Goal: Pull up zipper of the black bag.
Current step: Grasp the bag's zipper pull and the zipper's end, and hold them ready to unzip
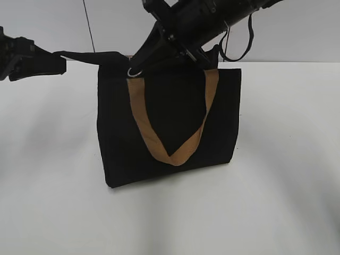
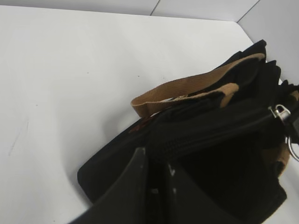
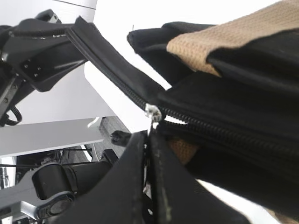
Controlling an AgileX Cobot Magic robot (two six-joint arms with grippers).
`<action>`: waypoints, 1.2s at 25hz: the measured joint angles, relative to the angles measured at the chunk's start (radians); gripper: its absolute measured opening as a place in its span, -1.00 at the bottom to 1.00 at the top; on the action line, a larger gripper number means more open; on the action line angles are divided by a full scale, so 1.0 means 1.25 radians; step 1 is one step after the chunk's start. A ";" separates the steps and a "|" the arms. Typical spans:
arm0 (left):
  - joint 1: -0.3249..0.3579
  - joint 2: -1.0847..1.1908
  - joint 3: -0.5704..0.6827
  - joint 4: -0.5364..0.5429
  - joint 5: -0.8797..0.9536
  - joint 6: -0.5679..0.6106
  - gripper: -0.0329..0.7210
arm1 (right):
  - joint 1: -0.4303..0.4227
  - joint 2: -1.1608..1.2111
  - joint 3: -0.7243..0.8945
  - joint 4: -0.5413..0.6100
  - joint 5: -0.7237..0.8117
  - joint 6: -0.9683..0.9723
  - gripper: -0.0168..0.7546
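Zipper (image 3: 154, 113) pull pinched by right hand (image 3: 148, 140) | left hand (image 2: 156, 172) grips bag (image 1: 170, 127) end (taut)

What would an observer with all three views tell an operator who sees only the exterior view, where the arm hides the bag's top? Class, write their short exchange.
Operator: Has the right hand got the zipper pull?
Observer: In the right wrist view, the right hand is shut just under the silver slider of the zipper, and the pull runs down between its fingers.
Operator: Is the other end held?
Observer: In the left wrist view, the left hand grips the end of the black bag, and the zipper line runs straight from there to the slider.
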 joint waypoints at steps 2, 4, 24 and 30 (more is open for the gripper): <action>0.000 0.001 0.000 0.000 -0.001 -0.001 -0.86 | -0.003 0.000 0.000 -0.013 0.009 -0.001 -0.99; 0.000 0.001 0.002 0.000 -0.002 -0.001 -0.86 | -0.012 0.000 0.000 -0.030 0.024 0.002 -0.99; 0.000 0.001 0.038 0.000 0.088 -0.002 -0.86 | -0.169 -0.003 -0.001 -0.142 0.081 0.006 -0.99; 0.000 0.001 0.039 -0.001 0.086 -0.002 -0.86 | -0.182 -0.022 -0.001 -0.145 0.082 0.004 -0.98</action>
